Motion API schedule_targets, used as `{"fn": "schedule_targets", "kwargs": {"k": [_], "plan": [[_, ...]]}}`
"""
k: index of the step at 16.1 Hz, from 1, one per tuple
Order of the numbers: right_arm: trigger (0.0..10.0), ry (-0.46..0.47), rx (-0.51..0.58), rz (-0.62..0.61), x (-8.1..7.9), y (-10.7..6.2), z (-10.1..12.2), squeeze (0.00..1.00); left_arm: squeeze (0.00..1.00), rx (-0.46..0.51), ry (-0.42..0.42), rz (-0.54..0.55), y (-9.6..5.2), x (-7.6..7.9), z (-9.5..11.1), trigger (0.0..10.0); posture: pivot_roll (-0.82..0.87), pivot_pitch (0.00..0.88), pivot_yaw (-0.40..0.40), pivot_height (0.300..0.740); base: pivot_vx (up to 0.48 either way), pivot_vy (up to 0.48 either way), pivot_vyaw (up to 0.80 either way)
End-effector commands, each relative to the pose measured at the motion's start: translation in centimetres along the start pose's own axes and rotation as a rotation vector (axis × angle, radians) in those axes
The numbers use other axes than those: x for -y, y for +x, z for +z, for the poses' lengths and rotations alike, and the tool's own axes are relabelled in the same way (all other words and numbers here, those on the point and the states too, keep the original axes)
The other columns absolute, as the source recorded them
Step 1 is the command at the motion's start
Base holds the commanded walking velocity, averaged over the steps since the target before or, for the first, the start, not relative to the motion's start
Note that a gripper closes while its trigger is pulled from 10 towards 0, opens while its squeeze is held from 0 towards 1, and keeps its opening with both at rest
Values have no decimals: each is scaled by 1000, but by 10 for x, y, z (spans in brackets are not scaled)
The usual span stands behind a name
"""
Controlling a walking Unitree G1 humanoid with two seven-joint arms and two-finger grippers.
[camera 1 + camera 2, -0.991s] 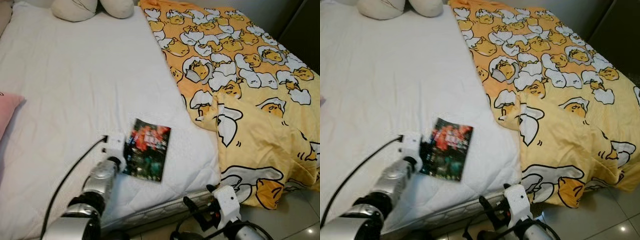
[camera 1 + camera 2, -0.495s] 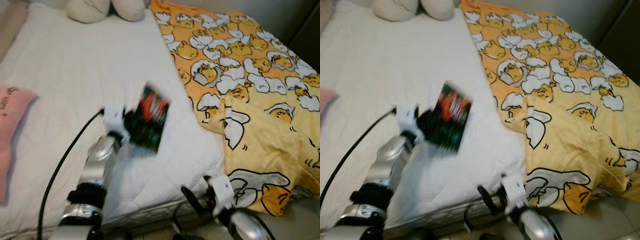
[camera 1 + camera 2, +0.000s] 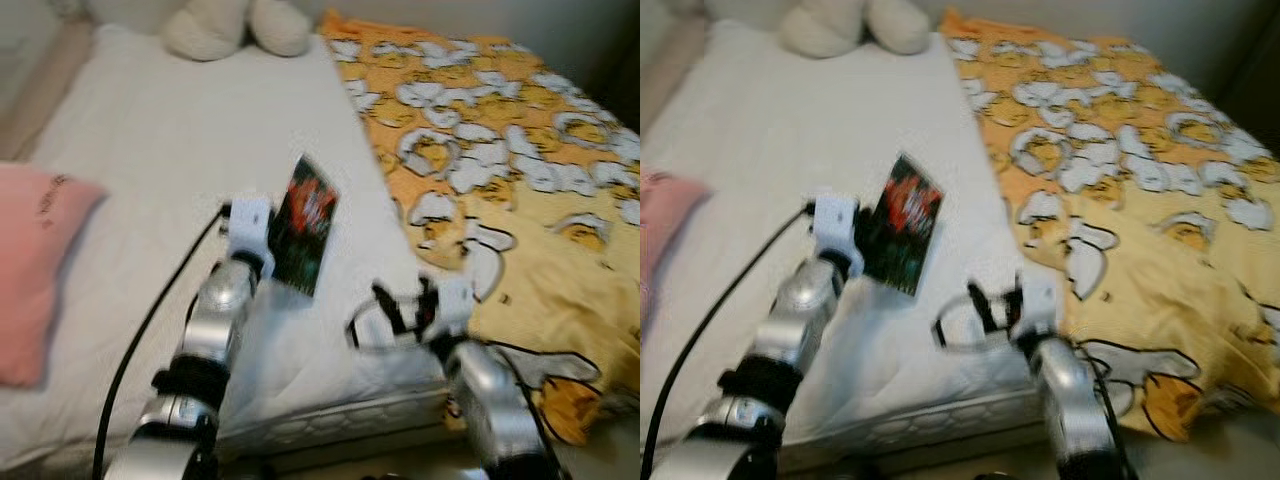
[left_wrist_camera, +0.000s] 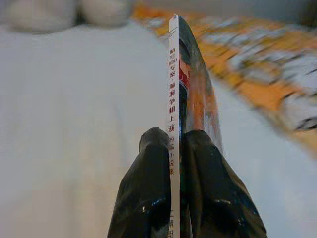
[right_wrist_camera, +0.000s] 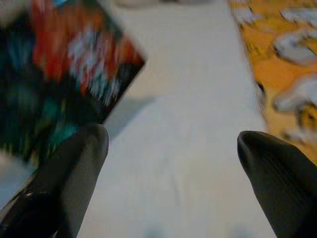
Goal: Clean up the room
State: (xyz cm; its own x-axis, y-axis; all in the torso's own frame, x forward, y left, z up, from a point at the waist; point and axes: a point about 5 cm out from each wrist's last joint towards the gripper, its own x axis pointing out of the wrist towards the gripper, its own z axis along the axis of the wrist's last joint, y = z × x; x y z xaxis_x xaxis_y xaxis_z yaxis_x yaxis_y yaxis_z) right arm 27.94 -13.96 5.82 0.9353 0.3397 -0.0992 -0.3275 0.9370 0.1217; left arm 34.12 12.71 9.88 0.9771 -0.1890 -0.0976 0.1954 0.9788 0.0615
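Black fingers of the left pincer [image 4: 174,148] clamp the book [image 3: 305,224] edge-on above the mattress [image 3: 140,160], right pincer [image 5: 168,148] apart.

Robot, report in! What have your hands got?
Left gripper shut on book, lifted above white bed. Right gripper open, raised beside it. Yellow blanket alongside, not blocking.

My two head eyes look forward and down over the white mattress [image 3: 150,160] and yellow duvet [image 3: 520,190], sharing one blurred scene. My left wrist camera sits very close behind the book [image 4: 181,99] edge; my right wrist camera faces that same book.
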Motion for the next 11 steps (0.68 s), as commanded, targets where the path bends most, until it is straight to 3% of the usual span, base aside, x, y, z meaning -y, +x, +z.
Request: {"fn": "schedule_targets", "kwargs": {"k": [1,5,8,11], "plan": [[10000,22,-5,-23,4,-1,-4,0,0,64,21,14,2,2,14,10000,50,0,-7,740,0,0,581],[10000,25,16,-11,3,7,2,0,0,84,96,83,-2,-1,15,10000,87,0,-25,740,0,0,577],[10000,36,21,-7,4,5,1,0,0,123,187,158,-15,-5,17,10000,98,0,-39,740,0,0,577],[10000,9,29,-8,2,3,0,0,0,109,189,164,-15,-5,17,10000,104,0,-48,740,0,0,575]]}}
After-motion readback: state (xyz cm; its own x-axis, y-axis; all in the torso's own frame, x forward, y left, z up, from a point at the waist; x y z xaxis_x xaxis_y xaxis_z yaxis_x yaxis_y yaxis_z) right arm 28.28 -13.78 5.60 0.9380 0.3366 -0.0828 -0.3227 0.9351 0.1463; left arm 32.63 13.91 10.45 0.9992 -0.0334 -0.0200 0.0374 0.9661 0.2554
